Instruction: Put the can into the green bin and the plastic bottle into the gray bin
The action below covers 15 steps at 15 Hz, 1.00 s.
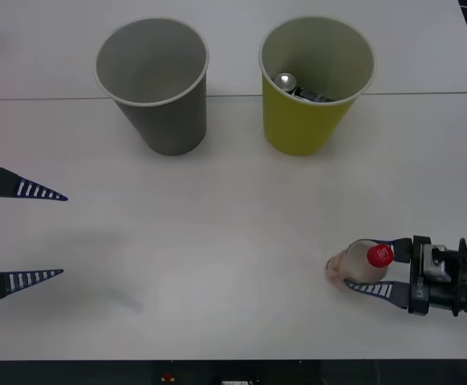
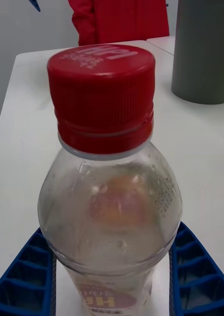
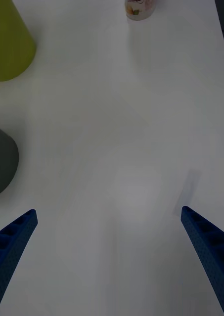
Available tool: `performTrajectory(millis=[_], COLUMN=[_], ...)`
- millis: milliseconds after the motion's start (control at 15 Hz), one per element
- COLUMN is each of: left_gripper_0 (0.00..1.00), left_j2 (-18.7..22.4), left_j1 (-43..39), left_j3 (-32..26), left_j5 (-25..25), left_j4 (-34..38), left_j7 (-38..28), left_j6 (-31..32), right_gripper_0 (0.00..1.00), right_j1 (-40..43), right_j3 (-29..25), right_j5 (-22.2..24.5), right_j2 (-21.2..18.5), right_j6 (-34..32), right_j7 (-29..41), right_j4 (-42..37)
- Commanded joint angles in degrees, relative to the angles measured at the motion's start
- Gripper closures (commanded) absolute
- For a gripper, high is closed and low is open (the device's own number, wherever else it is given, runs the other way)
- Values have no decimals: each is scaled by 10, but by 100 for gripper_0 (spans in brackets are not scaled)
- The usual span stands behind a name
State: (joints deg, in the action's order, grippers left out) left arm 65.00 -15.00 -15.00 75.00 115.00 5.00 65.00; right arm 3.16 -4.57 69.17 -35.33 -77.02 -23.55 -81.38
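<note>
Front view: the can [image 1: 286, 81] already lies inside the green bin [image 1: 307, 128], far right on the table [image 1: 217, 241], so step 1 looks done. The gray bin [image 1: 163, 120] stands far left, just beside the green one but apart from it, with nothing seen inside. The plastic bottle [image 1: 360, 265] stands upright at near right. The right gripper [image 1: 371, 265] reaches in from the right edge with 1 blue finger on either side of the bottle, touching or nearly so. The left gripper [image 1: 45, 234] is parked at near left, fingers spread wide, holding nothing.

Right wrist view: the bottle [image 2: 112, 197] with its red cap [image 2: 102, 94] sits between the 2 fingers [image 2: 196, 276], which press against its sides; I judge the grip closed on it. The gray bin [image 2: 203, 49] shows beyond.

Left wrist view: fingers [image 3: 210, 252] apart over bare table; both bins and the bottle [image 3: 140, 9] lie well away.

Step in hand: step 2, grasping the bottle. Next move calls for a lift well above the bin rims, a long carry far and left past the green bin, and release over the gray bin's mouth.
</note>
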Motion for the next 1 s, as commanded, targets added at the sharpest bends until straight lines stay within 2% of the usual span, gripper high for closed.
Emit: performTrajectory(millis=[67, 467, 733, 867, 1000], left_gripper_0=[0, 0, 0, 0, 0], left_j2=[0, 0, 0, 0, 0], left_j1=[0, 0, 0, 0, 0], left_j3=[0, 0, 0, 0, 0], left_j5=[0, 0, 0, 0, 0], left_j4=[0, 0, 0, 0, 0], left_j7=[0, 0, 0, 0, 0], left_j6=[0, 0, 0, 0, 0], right_gripper_0=[100, 100, 100, 100, 100], right_j1=[0, 1, 17, 29, 34], right_j3=[0, -2, -13, -41, -53], right_j5=[0, -19, -4, 49, 80], right_j2=[0, -5, -25, -25, -25], right_j6=[-1, -26, -23, -21, -11], right_j7=[0, 17, 144, 233, 319], right_j4=[0, -4, -103, -190, -258])
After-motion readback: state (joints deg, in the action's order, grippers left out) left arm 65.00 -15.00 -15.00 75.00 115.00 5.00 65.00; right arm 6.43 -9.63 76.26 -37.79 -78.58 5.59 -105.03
